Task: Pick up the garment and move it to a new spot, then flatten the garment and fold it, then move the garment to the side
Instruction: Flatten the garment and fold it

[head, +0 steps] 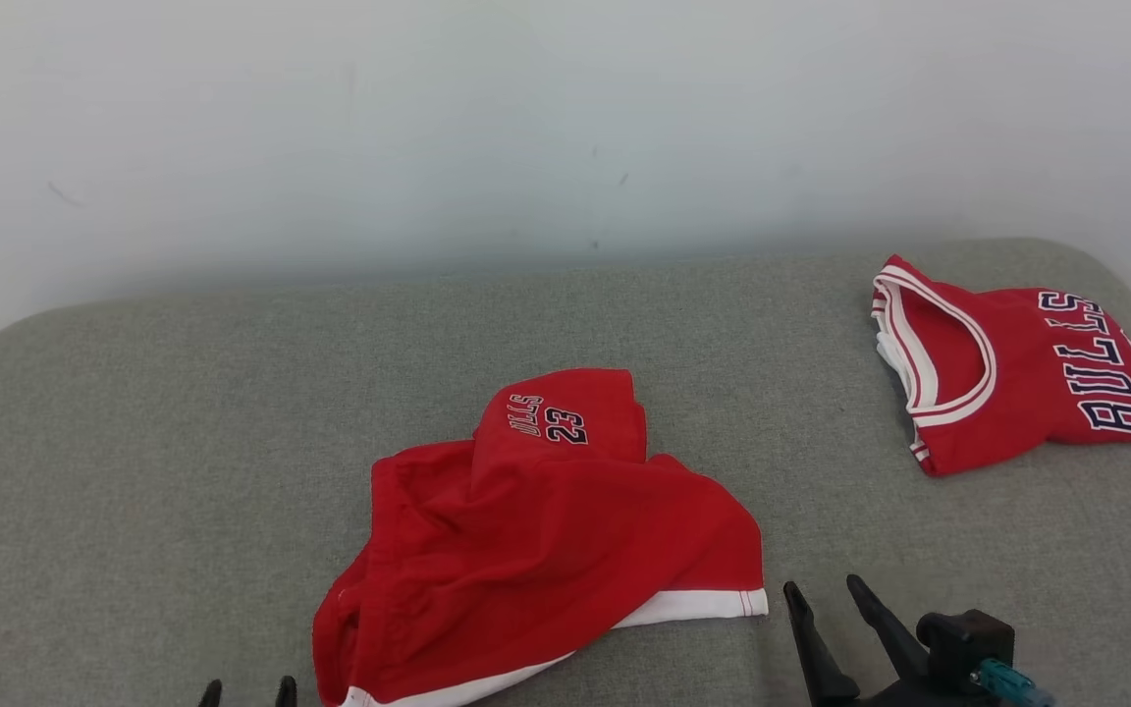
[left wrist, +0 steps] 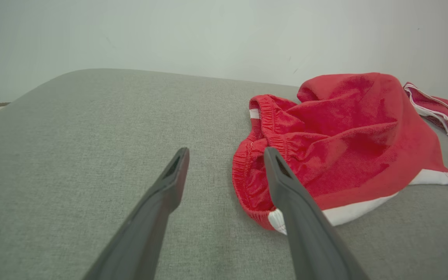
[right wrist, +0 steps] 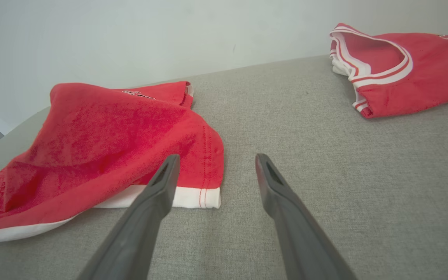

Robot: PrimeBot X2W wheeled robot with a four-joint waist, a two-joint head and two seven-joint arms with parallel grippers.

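The garment [head: 536,520] is a pair of red shorts with white hem bands and a "BULLS 23" print, lying crumpled near the front middle of the grey padded surface [head: 183,442]. It also appears in the left wrist view as the shorts [left wrist: 340,144] and in the right wrist view as the shorts [right wrist: 103,147]. My left gripper [head: 246,692] peeks in at the bottom edge, just left of the shorts' waistband, open and empty [left wrist: 226,153]. To the right of the hem corner, my right gripper [head: 824,589] stands open with nothing between its fingers [right wrist: 216,160].
A folded red "BULLS" jersey [head: 1012,368] with white trim lies at the back right of the surface, also seen as the jersey [right wrist: 399,68] in the right wrist view. A pale wall [head: 526,128] rises behind the surface. Bare grey fabric spreads to the left.
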